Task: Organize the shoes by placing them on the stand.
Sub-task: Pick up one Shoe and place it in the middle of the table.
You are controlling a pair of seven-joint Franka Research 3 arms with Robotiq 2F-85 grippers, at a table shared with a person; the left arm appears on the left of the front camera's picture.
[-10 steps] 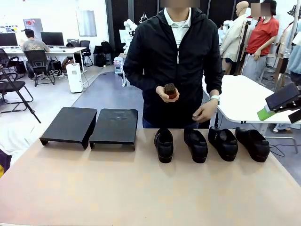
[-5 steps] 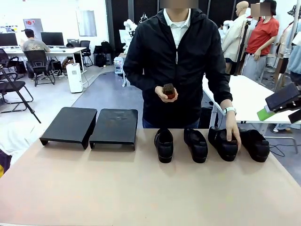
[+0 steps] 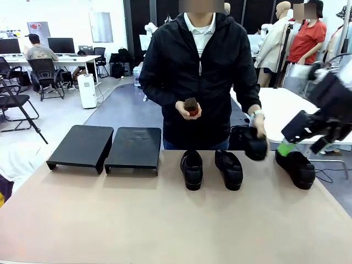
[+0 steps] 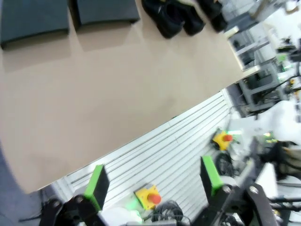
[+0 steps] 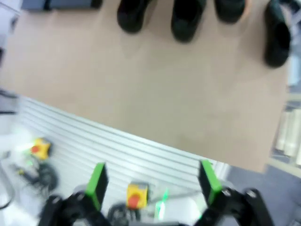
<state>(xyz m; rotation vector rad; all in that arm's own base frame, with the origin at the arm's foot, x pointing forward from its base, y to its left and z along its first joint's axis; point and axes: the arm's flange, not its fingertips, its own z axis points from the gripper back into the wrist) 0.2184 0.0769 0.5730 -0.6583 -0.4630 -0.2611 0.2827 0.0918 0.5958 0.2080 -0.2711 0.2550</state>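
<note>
Three black glossy shoes stand in a row on the table: one (image 3: 191,169), a second (image 3: 229,168) and a third at the far right (image 3: 295,168). A person's hand holds another shoe (image 3: 250,144) lifted off the table between the second and the third. Two black stands (image 3: 81,146) (image 3: 133,148) sit side by side at the back left. My right gripper (image 3: 302,144) hangs open high up, well short of the far-right shoe. The right wrist view has its green pads (image 5: 97,181) wide apart, with the shoes (image 5: 186,19) far ahead. My left gripper (image 4: 153,181) is open over the table's near edge.
The person stands at the far side and holds a small brown object (image 3: 190,106) in the other hand. The tan tabletop (image 3: 165,220) stretches bare in front of the shoes. Below the table edge are yellow boxes with red buttons (image 5: 134,195).
The person's hand reached down to the third shoe and lifted it off the table. My right gripper turned a little.
</note>
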